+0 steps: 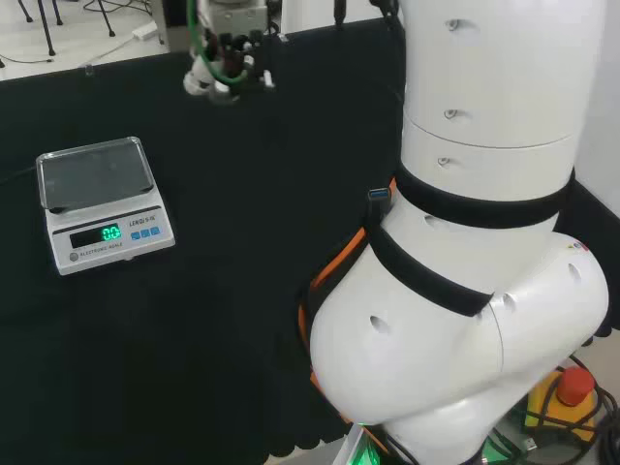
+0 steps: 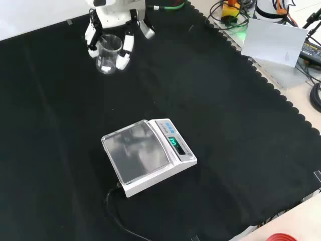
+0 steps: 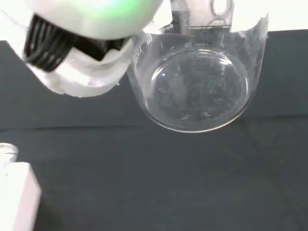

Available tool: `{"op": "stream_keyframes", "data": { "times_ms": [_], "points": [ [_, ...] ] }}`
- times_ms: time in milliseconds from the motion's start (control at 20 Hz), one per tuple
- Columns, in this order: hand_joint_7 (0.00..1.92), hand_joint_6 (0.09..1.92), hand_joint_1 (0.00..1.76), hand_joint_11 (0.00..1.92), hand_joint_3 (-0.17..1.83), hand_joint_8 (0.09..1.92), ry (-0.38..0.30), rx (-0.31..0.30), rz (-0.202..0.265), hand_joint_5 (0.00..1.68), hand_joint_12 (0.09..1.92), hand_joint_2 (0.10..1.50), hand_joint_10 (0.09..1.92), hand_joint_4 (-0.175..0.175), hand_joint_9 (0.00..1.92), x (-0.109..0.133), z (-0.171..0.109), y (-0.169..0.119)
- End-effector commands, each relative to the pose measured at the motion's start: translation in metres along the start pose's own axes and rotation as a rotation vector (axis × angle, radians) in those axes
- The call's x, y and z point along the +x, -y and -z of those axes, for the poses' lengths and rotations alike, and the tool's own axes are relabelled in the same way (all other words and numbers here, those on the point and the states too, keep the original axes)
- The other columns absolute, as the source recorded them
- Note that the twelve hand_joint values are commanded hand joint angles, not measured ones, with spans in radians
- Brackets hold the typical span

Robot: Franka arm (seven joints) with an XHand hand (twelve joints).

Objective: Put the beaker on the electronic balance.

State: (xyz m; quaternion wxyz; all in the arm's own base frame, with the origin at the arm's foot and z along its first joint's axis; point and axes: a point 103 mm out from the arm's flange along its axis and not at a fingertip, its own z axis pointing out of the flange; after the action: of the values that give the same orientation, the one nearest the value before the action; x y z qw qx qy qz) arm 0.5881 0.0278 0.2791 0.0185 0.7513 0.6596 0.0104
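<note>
A clear glass beaker (image 2: 108, 53) is held in my fingers above the far part of the black cloth in the front view, and I see nothing in it. My hand (image 2: 114, 20) holds it, with curled fingers (image 2: 125, 50) on both sides of its wall. The wrist view looks down into the beaker (image 3: 199, 91) with a white finger (image 3: 91, 72) against its side. In the head view the hand (image 1: 219, 68) is at the top, far behind the balance. The electronic balance (image 2: 148, 155) sits mid-cloth with a bare steel pan (image 1: 95, 174) and a lit green display.
A black cable (image 2: 118, 216) leaves the balance toward the cloth's near edge in the front view. Beyond the cloth's scalloped right edge lie a grey plate (image 2: 276, 45) and cables. The arm's white links (image 1: 484, 242) stand at the head view's right.
</note>
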Motion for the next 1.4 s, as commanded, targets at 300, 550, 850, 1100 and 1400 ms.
{"op": "stream_keyframes", "data": {
  "times_ms": [300,550,850,1100,1400],
  "points": [
    [1.21,0.69,1.23,1.54,0.85,1.1,0.014,0.039,0.192,1.3,0.58,0.54,0.56,-0.143,1.5,0.132,-0.012,-0.007],
    [1.19,0.67,1.22,1.54,0.82,1.15,0.014,0.076,0.243,1.31,0.57,0.55,0.56,-0.175,1.5,0.166,-0.036,-0.006],
    [1.19,0.67,1.21,1.54,0.82,1.16,0.003,0.115,0.298,1.31,0.57,0.55,0.57,-0.175,1.51,0.203,-0.066,-0.005],
    [1.19,0.67,1.21,1.54,0.82,1.16,0.004,0.138,0.323,1.32,0.57,0.55,0.57,-0.175,1.51,0.215,-0.08,-0.005],
    [1.19,0.66,1.22,1.54,0.82,1.16,-0.001,0.166,0.313,1.32,0.57,0.55,0.57,-0.175,1.51,0.211,-0.096,-0.005]
  ]
}}
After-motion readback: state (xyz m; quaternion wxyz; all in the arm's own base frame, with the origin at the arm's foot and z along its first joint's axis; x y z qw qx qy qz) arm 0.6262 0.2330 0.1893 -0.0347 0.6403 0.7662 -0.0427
